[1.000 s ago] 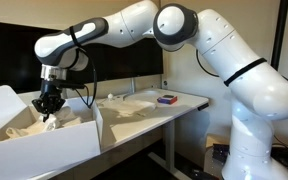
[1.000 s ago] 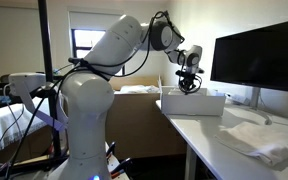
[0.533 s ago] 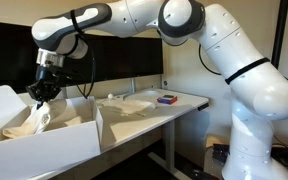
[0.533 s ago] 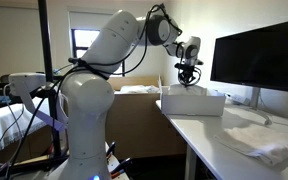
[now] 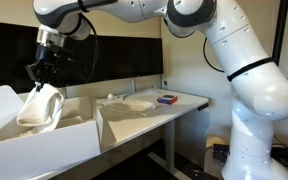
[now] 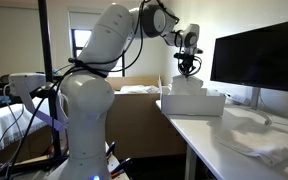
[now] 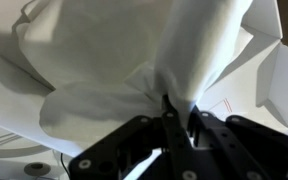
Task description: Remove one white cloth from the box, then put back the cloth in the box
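Your tool [image 5: 41,84] is clamped on the white cloth [image 5: 39,108] and has risen since a moment ago. The cloth now hangs bunched over the box [image 5: 54,150] at the left of the bench [image 5: 179,104], its lower folds seemingly not yet clear of the rim. A little more lift should finish the removal, and then you lower it back in

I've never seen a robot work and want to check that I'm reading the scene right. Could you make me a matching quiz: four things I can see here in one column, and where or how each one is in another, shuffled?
Things:
1. white cloth
2. box
3. small blue-and-red object
4. monitor

Place or state:
A. lying flat on the desk
B. hanging from the shut gripper
C. dark screen, standing at the back of the desk
D. open, beneath the hanging cloth

Pairs: 1-B, 2-D, 3-A, 4-C.
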